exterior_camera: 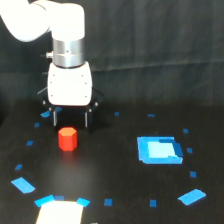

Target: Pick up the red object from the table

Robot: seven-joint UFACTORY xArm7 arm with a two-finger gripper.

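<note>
Nearest me I see the red object (67, 138) standing free on the black table (110, 165), and just behind it my gripper (70, 119) hangs with its two dark fingers (54, 118) spread apart, holding nothing, dark curtain (160, 50) beyond.

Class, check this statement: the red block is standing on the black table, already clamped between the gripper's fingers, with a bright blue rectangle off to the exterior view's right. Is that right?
Not quite. The red block is not clamped: the exterior view shows the gripper open, its fingers behind and above the block, apart from it. The rest holds: the block stands on the black table, with the bright blue rectangle to that view's right.
</note>
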